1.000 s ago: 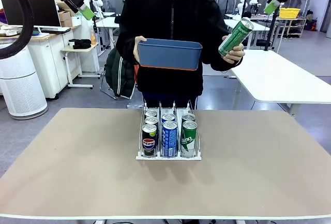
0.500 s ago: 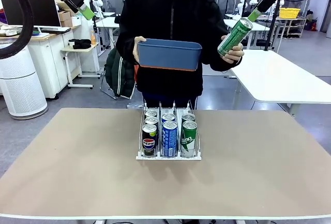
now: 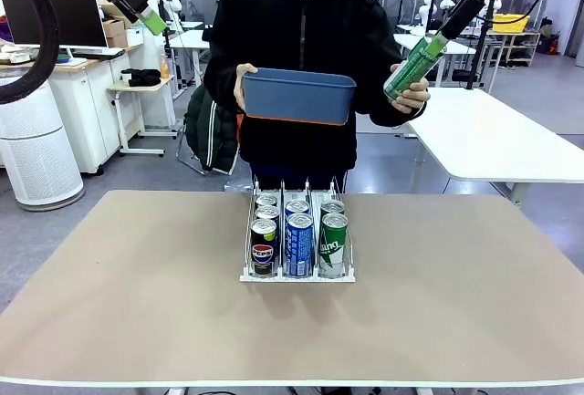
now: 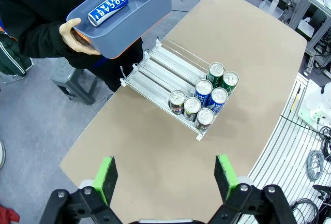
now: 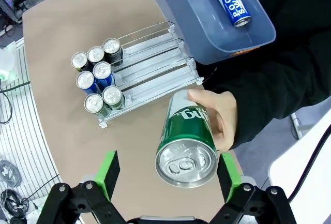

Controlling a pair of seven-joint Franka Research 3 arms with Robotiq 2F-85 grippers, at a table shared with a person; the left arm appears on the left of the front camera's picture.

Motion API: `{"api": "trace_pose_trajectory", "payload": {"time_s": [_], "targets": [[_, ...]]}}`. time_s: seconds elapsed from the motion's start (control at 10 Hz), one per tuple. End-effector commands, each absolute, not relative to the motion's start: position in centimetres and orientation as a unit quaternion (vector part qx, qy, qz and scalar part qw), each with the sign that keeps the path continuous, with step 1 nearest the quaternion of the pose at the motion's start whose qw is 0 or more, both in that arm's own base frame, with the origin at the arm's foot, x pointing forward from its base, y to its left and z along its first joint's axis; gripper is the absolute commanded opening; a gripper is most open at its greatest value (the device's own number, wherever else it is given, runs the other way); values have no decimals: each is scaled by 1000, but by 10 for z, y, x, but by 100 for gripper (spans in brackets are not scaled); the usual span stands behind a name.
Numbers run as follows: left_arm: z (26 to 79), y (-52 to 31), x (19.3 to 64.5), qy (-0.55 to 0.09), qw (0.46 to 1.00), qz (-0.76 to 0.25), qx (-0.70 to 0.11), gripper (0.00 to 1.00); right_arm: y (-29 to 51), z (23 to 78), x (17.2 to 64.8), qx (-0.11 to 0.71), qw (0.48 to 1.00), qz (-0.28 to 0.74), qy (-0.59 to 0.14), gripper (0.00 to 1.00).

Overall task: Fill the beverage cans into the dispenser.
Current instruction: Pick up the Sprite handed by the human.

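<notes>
Right tool: jaws wide, empty, just by top of green can held in person's hand, far right.
Left tool: wide, empty, high at far left.
Rack: bench centre, seven cans at its near end.

Dispenser rear lanes free; cans crowd front; blue bin held beyond rear.

Beverage cans: glossy printed metal, bright silver tops. Dispenser: white plastic frame, shiny thin wire dividers. Blue bin: smooth matt plastic; tabletop: matt tan.
</notes>
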State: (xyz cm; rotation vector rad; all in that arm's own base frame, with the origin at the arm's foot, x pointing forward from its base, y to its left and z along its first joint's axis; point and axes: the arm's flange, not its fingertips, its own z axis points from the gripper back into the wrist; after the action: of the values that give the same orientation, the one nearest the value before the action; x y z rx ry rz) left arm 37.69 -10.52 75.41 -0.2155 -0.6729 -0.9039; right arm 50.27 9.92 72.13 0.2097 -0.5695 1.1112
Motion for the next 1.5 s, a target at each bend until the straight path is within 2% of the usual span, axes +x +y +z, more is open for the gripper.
{"api": "trace_pose_trajectory", "payload": {"time_s": [0.0, 1.0, 1.1, 1.2, 1.3, 1.4], "targets": [[754, -104, 377, -318, 840, -428, -102, 100, 97, 718, 510, 109, 801, 528, -260, 100], [754, -104, 377, -318, 840, -428, -102, 100, 104, 695, 525, 124, 811, 517, -243, 100], [754, -104, 377, -318, 840, -428, -102, 100, 102, 695, 524, 111, 809, 519, -254, 40], [754, -104, 377, -318, 840, -428, -102, 100, 102, 695, 524, 116, 807, 518, -260, 40], [754, -104, 377, -318, 840, -428, -102, 100, 102, 694, 525, 116, 807, 515, -264, 0], [754, -104, 377, -318, 840, -428, -102, 100, 100, 694, 525, 115, 808, 516, -261, 36]]}}
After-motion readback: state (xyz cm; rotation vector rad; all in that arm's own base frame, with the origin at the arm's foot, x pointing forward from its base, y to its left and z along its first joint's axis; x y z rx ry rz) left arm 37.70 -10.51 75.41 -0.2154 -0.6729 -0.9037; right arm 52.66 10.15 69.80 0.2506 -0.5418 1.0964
